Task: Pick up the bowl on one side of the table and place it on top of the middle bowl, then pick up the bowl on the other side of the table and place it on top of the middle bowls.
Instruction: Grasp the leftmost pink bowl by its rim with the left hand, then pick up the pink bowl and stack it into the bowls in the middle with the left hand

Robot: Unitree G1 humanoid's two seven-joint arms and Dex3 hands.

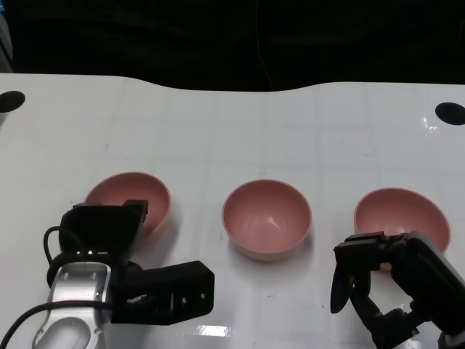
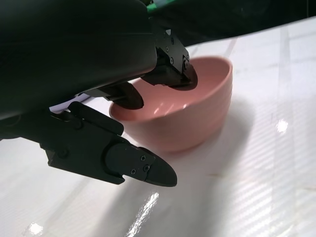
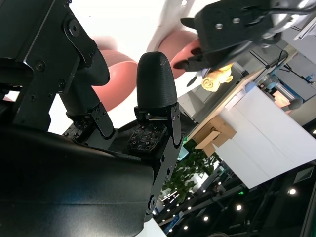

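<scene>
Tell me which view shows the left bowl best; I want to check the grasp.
The left wrist view: the left bowl is near the middle of the frame, with the left robot hand reaching over its rim. The head view shows the bowl partly hidden behind that hand. The right wrist view shows the bowls only as blurred pink shapes.

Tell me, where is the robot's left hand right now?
In the head view, the left hand is at the table's left side, reaching over the near rim of the left pink bowl, beside the middle bowl.
</scene>
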